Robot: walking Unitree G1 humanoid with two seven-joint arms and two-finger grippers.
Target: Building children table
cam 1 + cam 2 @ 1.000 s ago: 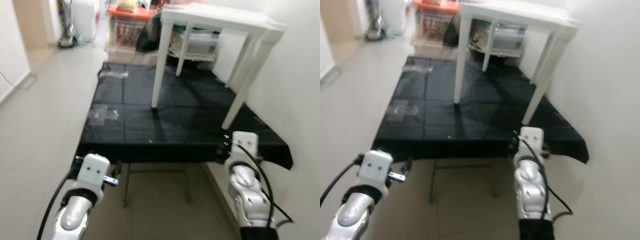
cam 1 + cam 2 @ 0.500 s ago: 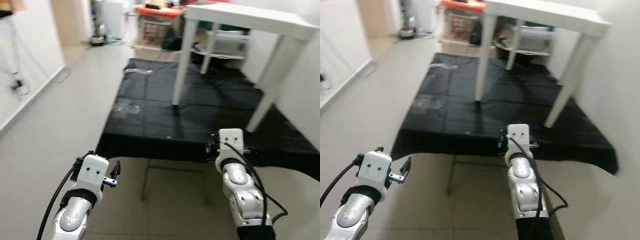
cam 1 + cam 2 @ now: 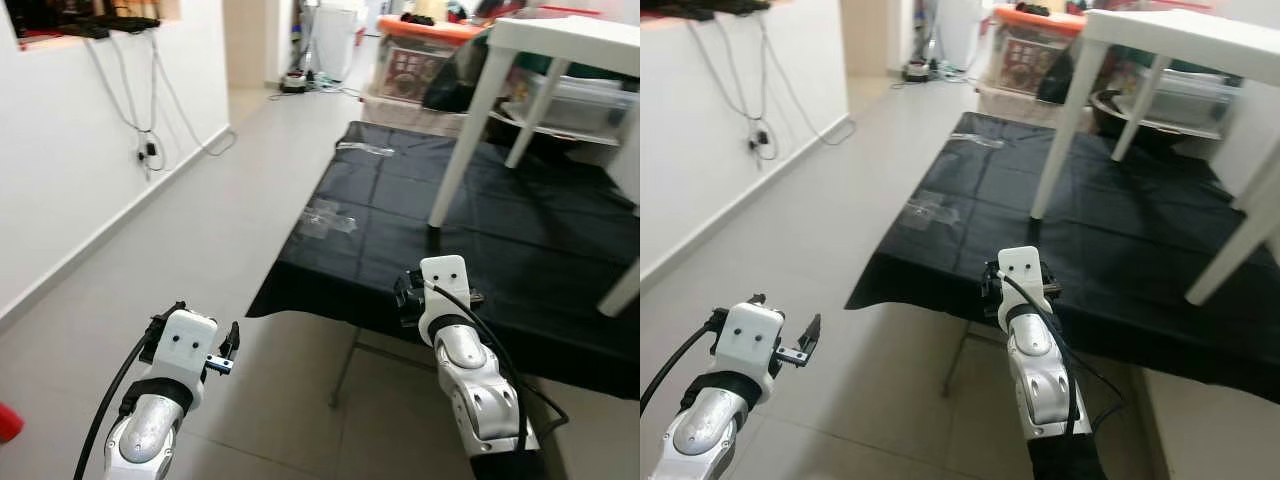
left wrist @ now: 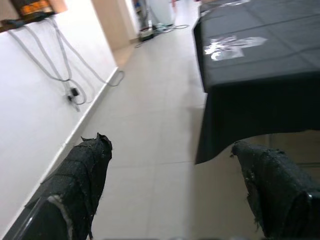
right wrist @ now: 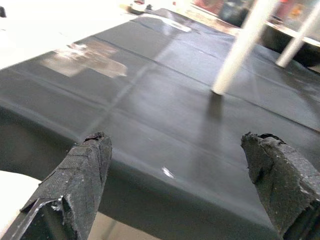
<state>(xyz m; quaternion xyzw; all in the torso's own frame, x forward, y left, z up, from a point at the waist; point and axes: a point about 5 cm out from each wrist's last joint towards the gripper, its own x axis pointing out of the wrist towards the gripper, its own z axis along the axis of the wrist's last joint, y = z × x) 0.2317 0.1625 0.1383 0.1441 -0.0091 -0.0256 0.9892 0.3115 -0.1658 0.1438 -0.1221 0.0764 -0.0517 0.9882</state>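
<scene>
The white children's table (image 3: 1185, 40) stands upright on the black-covered desk (image 3: 1120, 250), toward its far right side, its nearest leg (image 3: 1060, 130) planted about mid-surface and another leg (image 3: 1235, 245) down by the right edge. It looks like a stiff, fairly light piece with smooth painted legs, probably slippery under the black fingers; I'd judge a leg, low down near the foot, the best place to take hold, since the top is too broad to span. Clear tape is stuck flat near the desk's left edge, another strip (image 3: 365, 148) at the far left corner. The right gripper (image 5: 182, 175) hovers at the near edge of the desk, forearm raised and pointing over the cloth, jaws wide apart and empty. The left gripper (image 4: 170, 185) is held high over the floor tiles, off the desk's near left corner, jaws likewise spread on nothing.
</scene>
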